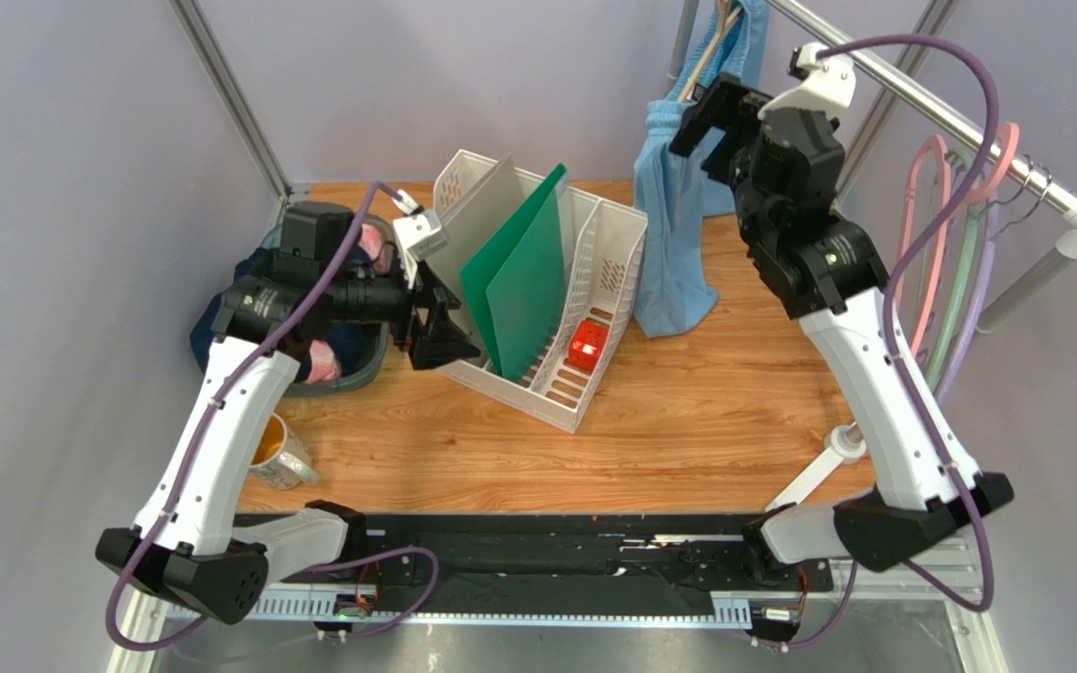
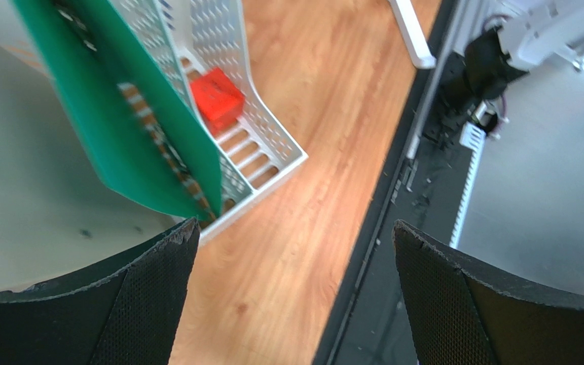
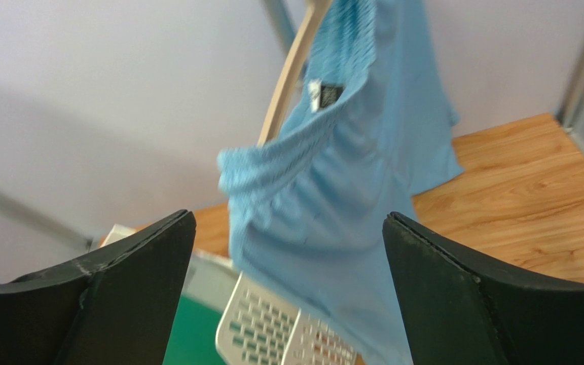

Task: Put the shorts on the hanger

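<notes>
**Wide open, nothing held**

The right gripper is spread wide, near the soft sky-blue shorts hanging on the pale wooden hanger at the tabletop's far edge. The left gripper is spread wide too. The hanger's top is cut off.

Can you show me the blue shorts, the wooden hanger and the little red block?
shorts (image 1: 674, 246): top view, middle of the hanging fabric.
hanger (image 3: 287, 76): right wrist view, its bare wooden arm.
red block (image 1: 588, 342): top view, its top face.
</notes>
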Motion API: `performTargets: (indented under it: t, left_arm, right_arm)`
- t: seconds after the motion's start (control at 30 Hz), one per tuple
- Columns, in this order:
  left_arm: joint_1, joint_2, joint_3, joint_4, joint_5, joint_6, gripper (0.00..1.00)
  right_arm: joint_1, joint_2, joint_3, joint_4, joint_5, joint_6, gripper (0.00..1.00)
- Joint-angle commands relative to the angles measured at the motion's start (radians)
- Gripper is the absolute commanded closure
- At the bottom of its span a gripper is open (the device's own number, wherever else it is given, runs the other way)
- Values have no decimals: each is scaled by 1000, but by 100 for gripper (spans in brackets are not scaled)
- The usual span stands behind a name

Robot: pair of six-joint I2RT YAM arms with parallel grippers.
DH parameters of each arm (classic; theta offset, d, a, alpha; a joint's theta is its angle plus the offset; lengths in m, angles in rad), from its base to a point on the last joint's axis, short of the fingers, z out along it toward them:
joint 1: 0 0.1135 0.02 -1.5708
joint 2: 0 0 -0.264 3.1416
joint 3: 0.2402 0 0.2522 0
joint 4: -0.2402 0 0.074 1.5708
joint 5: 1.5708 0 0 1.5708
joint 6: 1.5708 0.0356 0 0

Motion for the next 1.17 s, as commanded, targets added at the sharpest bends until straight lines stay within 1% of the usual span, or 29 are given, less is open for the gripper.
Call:
performTargets:
  t: [0.0,0.03,0.1,0.13,0.17,0.2,0.23,0.27,0.3,0.33,0.4,0.43,0.5,0.53,0.6,0.7,0.9,1.13]
  left_arm:
    - [48,59,186,-59,-34,-27,0]
    - [60,76,259,-111,-42,-23,1]
    - [86,125,332,-162,-76,-17,1]
    - [92,141,393,-207,-112,-13,1]
    - [100,153,415,-224,-128,-13,1]
    - [109,153,430,-238,-143,-6,1]
    - [112,149,436,-256,-174,-1,1]
    - [114,126,429,-261,-189,6,1]
    - [114,109,397,-261,-204,22,0]
    - [114,87,374,-256,-239,29,1]
    - [114,11,294,-236,-276,33,1]
    - [114,-38,268,-236,-304,37,1]
    - [114,-92,185,-229,-327,42,1]
    - [114,-144,158,-227,-339,48,1]
    - [114,-190,80,-224,-356,54,0]
    - [114,-253,6,-224,-413,51,0]
    - [114,-319,-71,-189,-480,14,1]
    - [114,-318,-74,-184,-517,2,0]
  right_arm:
    - [23,-176,-134,2,-327,-56,0]
    - [24,-200,-152,-6,-367,-76,0]
    - [23,-270,-200,-44,-474,-108,0]
    - [24,-296,-215,-59,-513,-126,0]
    - [24,-318,-239,-76,-536,-175,0]
    - [24,-341,-258,-94,-591,-195,0]
    - [26,-400,-278,-123,-654,-214,0]
    - [24,-428,-324,-136,-695,-270,0]
    - [24,-460,-348,-160,-762,-290,0]
    - [24,-518,-373,-171,-784,-304,0]
    - [24,-572,-433,-212,-846,-346,0]
    - [23,-617,-450,-226,-857,-352,0]
    - [24,-657,-489,-263,-889,-388,0]
    - [24,-677,-503,-271,-896,-395,0]
    - [24,-729,-548,-291,-936,-410,0]
    - [23,-773,-601,-303,-979,-424,0]
    - [23,-752,-666,-286,-1005,-444,0]
    - [33,-662,-678,-225,-1015,-453,0]
